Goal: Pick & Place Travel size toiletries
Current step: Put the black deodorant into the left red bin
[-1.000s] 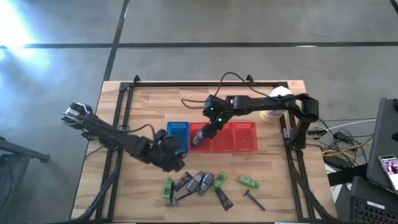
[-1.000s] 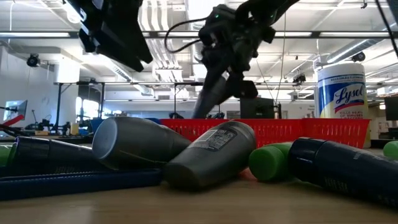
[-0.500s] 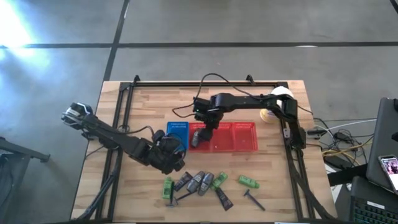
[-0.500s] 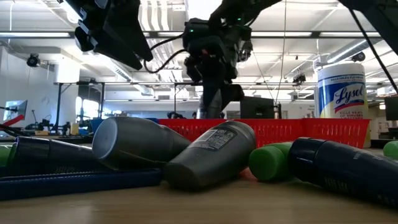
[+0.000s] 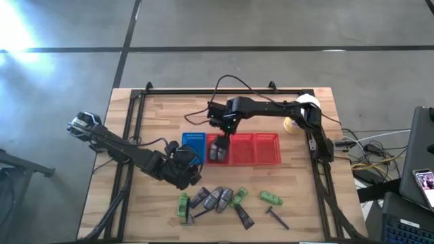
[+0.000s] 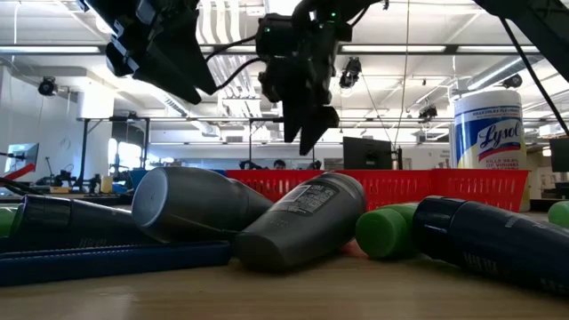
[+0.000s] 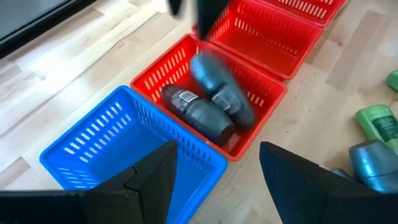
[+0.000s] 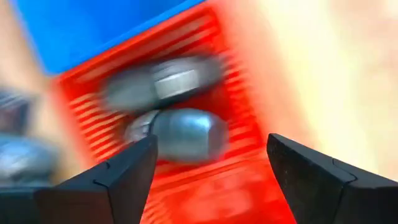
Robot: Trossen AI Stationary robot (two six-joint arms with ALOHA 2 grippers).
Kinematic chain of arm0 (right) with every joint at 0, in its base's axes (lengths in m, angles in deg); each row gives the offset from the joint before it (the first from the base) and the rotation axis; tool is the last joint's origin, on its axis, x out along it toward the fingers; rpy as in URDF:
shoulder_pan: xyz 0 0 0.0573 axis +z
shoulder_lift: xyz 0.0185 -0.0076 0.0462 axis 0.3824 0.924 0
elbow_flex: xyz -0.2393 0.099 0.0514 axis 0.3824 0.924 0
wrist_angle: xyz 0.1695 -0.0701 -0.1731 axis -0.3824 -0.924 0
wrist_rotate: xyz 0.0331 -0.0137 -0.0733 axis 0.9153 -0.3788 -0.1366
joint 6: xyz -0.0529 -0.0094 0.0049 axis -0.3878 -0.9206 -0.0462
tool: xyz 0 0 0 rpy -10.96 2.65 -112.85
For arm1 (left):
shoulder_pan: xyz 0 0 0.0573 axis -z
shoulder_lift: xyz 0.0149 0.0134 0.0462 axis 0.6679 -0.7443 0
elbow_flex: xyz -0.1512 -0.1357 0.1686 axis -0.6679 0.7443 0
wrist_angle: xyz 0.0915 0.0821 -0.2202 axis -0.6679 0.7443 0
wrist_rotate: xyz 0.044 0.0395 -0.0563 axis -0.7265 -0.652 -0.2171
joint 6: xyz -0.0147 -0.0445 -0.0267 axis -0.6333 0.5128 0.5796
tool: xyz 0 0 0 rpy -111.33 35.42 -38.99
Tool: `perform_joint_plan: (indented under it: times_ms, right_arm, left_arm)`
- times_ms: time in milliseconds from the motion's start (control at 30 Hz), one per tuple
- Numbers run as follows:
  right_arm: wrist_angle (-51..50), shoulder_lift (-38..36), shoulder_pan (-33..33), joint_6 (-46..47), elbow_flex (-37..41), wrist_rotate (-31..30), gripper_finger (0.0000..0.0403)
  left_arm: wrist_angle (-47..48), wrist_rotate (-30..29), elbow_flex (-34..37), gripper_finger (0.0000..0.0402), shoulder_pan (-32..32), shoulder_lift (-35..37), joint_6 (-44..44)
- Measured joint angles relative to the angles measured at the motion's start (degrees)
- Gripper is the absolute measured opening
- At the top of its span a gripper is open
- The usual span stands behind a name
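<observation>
Moved: right gripper shifted level over red basket, fingers now spread, empty.
Sticks: two grey oval sticks lying inside red basket's end compartment.
Left gripper: parted, empty, beside blue basket.

Grey sticks; red basket; blue basket.

Two dark arms, black all over, made of long thin parts joined by round chunky bits. On the left arm, a pale silver-grey round end near the tabletop edge. On the right arm, a thin black cable looping up over the top, and maybe a tiny green light, hard to tell. Flat, wide, dark fingers on the left, with slanted edges like wedges. Same dark wedge fingers on the right.
</observation>
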State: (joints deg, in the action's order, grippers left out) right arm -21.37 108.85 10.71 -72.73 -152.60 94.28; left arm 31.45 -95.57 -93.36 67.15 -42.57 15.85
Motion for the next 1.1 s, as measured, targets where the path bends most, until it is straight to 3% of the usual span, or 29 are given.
perform_joint_plan:
  times_ms: [100,233,400,533,800,933,1100]
  right_arm:
    - [0.2,-0.3,-0.1,-1.5,-1.7,-6.0,0.0307]
    - [-0.6,-0.4,0.0,-2.6,-3.9,-6.3,0.0314]
    - [-5.5,-1.7,0.5,-3.0,-5.2,-4.3,0.0318]
    - [-7.8,-5.1,2.0,-3.8,-1.4,-4.3,0.0324]
    - [2.5,-22.6,7.3,1.4,18.3,-5.5,0.0339]
    - [9.0,-33.9,10.5,11.3,30.3,-5.6,0.0347]
    - [12.3,-43.8,15.5,30.5,42.2,-7.7,0.0357]
  left_arm:
    - [0.0,-0.2,0.1,0.0234,0.0,0.0,0.0]
    - [0.0,0.3,0.5,0.0234,0.0,0.0,-0.2]
    - [0.2,7.6,0.7,0.0234,0.0,0.0,-7.0]
    - [1.5,12.6,0.7,0.0234,0.1,0.0,-11.7]
    - [4.1,14.2,0.8,0.0234,0.1,0.0,-15.2]
    - [5.1,16.0,0.8,0.0234,-0.3,0.0,-18.4]
    - [5.2,21.6,0.8,0.0234,-2.4,0.0,-24.6]
